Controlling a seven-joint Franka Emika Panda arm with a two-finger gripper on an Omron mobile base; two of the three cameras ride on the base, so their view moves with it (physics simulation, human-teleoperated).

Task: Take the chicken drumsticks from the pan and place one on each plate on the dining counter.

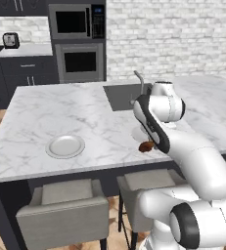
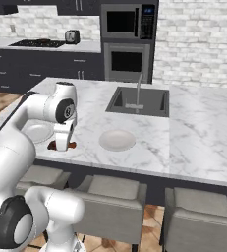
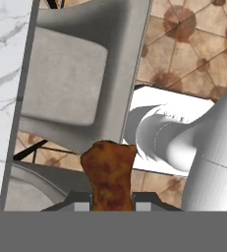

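My gripper (image 3: 110, 203) is shut on a glossy orange-brown chicken drumstick (image 3: 108, 172) that stands up between the finger tips. In the left base view the drumstick (image 1: 145, 146) hangs by the front edge of the dining counter (image 1: 46, 107), beside the arm. One pale plate (image 1: 65, 146) lies to its left with nothing on it. In the right base view the gripper (image 2: 63, 144) hangs low between a plate (image 2: 35, 132) half hidden by the arm and a bare plate (image 2: 117, 140). The pan is on the far cooktop.
An inset sink (image 1: 123, 95) with a tap (image 1: 140, 80) sits behind the gripper. Grey stools (image 1: 65, 207) stand along the counter's front edge, and the hand view looks down on two stools (image 3: 66, 83) and the tiled floor (image 3: 193, 44).
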